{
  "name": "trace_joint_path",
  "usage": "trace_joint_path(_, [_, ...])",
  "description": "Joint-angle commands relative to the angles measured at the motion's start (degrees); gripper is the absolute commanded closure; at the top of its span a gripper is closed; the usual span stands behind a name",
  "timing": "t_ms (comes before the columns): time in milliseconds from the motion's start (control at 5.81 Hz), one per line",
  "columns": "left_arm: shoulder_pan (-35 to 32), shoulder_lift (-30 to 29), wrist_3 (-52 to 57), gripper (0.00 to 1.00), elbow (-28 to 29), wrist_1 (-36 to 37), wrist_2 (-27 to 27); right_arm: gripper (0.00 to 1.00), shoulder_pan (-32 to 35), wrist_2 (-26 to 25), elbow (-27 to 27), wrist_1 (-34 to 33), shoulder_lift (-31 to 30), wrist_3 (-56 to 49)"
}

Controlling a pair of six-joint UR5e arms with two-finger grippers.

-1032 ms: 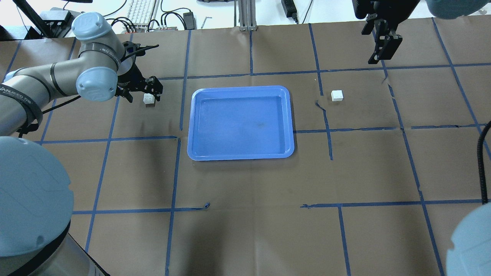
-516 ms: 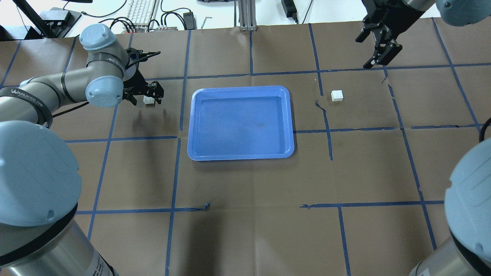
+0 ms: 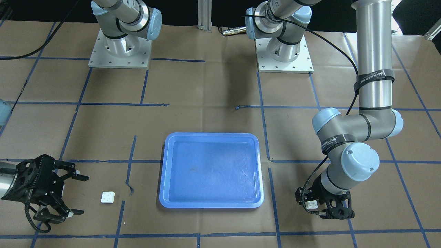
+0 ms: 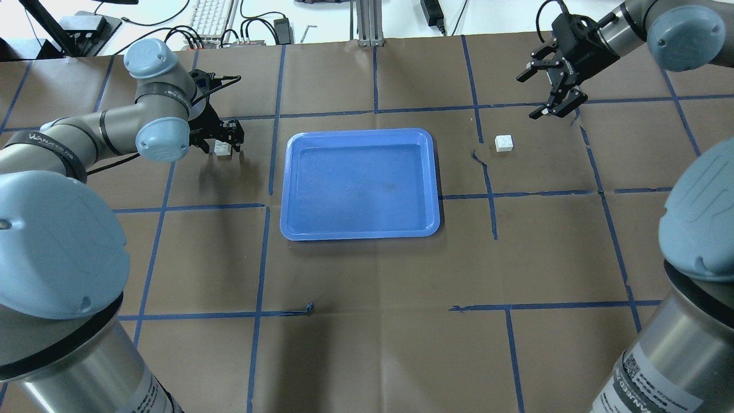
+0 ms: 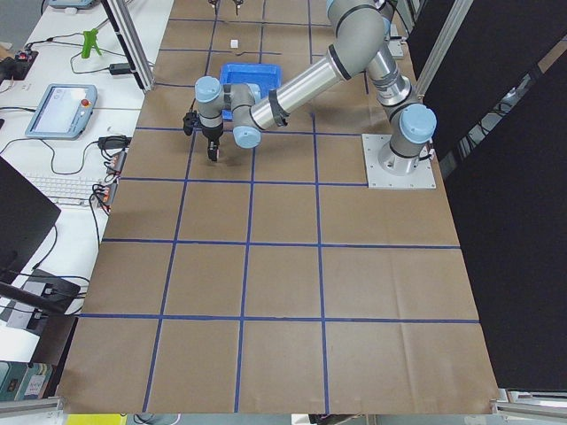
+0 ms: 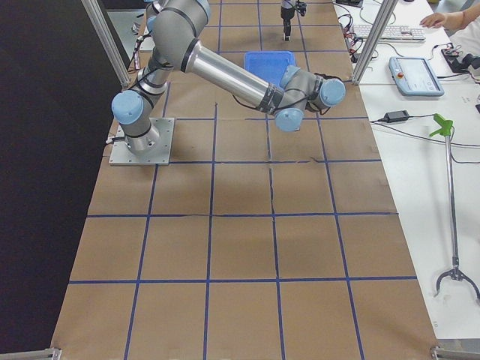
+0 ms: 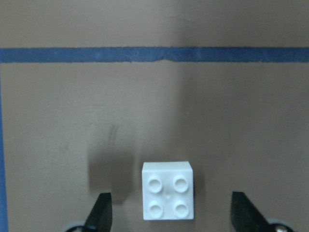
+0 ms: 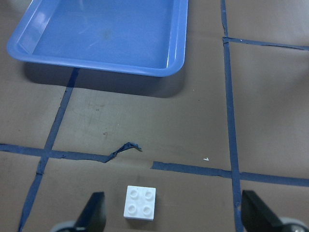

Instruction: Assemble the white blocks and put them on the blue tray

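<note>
White square studded plastic brick (image 7: 167, 197), on the robot's left of the large blue plastic tray (image 4: 360, 132), lies between the spread fingers of the left gripper (image 4: 222, 144), now lowered. Spread right gripper (image 4: 532, 96) has swung toward second white brick (image 4: 504, 143), tray's other side. Grasps pending.

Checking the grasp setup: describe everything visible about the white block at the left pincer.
The white block is a small square brick of white plastic with four round studs on top. It sits flat and studs-up on the brown paper table cover, outside the blue tray. The left pincer is open around it: its fingers stand either side with gaps, so nothing but the paper touches it.
</note>
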Motion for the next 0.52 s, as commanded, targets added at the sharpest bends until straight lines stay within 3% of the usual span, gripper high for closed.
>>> trace_joint_path(0, [0.0,0.0,1.8,0.84,0.3,0.1,-0.2,0.0,-1.2,4.4,2.7,-0.1,3.9,-3.9])
trace_joint_path(172, [0.0,0.8,4.9,1.0,0.5,-0.4,0.0,0.0,-1.2,4.9,5.6,-0.3,4.0,-4.3])
trace_joint_path(344, [-1.7,2.3,6.6,1.0,-0.6,-0.9,-0.3,0.0,-1.2,6.2,7.4,-3.1,4.2,-3.9])
